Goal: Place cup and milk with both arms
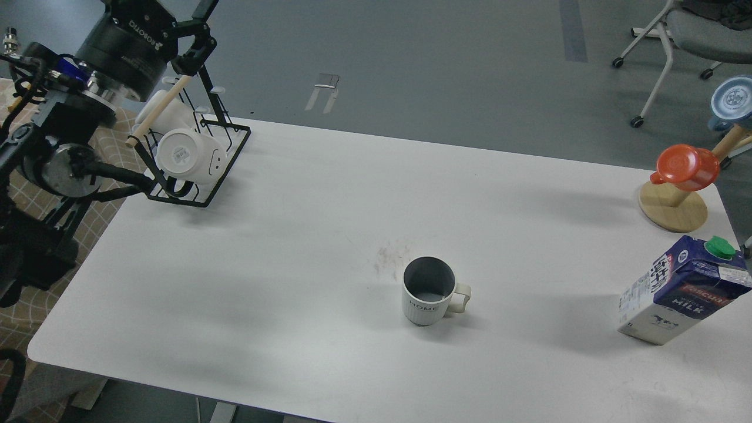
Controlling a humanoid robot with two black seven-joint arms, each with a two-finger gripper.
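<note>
- White table (247, 282) filled most of the head view; faint brownish smudge (392, 256) near its middle.
- The cup (429, 291) stood upright just past centre toward 5 o'clock, open mouth up, dark grey inside, handle pointing to 3 o'clock, "HOME" on its near side.
- The milk (681, 291) stood at 4 o'clock near the table's right edge, green cap up, well apart from the cup.
- Orange-red cup (687, 167) hung on a wooden stand (672, 208) at 2 o'clock.
- Black wire rack (200, 158) at 10 o'clock carried a plain white mug (185, 154), base sticker facing the camera.
- Left arm (88, 94) came in at 10 o'clock, over the rack; its gripper ran out of the top edge, so open or closed could not be told.
- Right arm and gripper were out of view.
</note>
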